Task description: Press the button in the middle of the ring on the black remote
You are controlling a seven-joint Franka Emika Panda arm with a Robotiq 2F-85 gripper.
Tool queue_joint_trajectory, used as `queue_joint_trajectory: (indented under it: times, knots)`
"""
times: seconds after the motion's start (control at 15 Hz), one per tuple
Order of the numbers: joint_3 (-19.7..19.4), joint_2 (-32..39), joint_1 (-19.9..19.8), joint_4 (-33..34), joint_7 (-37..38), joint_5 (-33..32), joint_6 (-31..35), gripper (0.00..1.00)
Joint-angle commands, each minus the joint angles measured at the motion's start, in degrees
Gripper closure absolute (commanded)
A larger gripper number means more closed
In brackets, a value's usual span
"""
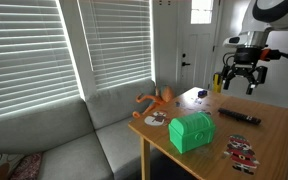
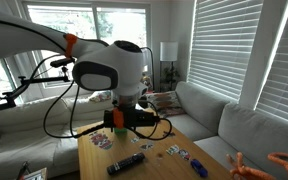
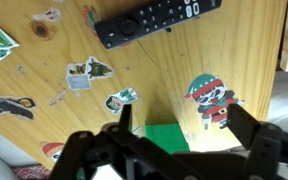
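The black remote [image 3: 154, 20] lies flat on the wooden table [image 3: 184, 60], at the top of the wrist view. It also shows in both exterior views [image 1: 240, 116] [image 2: 125, 163]. My gripper [image 3: 182, 120] is open and empty, high above the table, with its two fingers spread wide. In an exterior view the gripper [image 1: 239, 84] hangs well above the remote and apart from it. The green chest [image 3: 162, 135] shows between my fingers, far below them.
The green chest [image 1: 191, 131] stands near the table's front edge. An orange toy [image 1: 156, 100] lies at the corner by the sofa. Flat stickers lie around, among them a red-white-black elf [image 3: 212, 100] and a patterned piece [image 1: 242, 150]. The table edge [image 3: 282, 40] is close.
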Motion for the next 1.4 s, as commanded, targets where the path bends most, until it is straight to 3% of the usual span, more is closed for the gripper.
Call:
queue_joint_trajectory:
  times: [0.0, 0.53, 1.07, 1.2, 1.27, 1.33]
  knots:
    - [0.4, -4.0, -0.4, -0.1, 6.8, -0.7, -2.9, 0.00]
    - [0.7, -9.5, -0.3, -1.5, 26.3, -0.3, -0.8, 0.00]
    - [0.9, -12.5, -1.0, -2.7, 50.5, -3.9, 4.1, 0.00]
    - [0.7, -13.1, -1.1, -3.3, 54.9, -5.1, 4.8, 0.00]
    - [-0.7, -10.7, 0.8, -0.9, 50.8, -3.9, 3.3, 0.00]
    - [-0.8, -11.0, 0.7, -1.2, 52.4, -4.3, 3.6, 0.00]
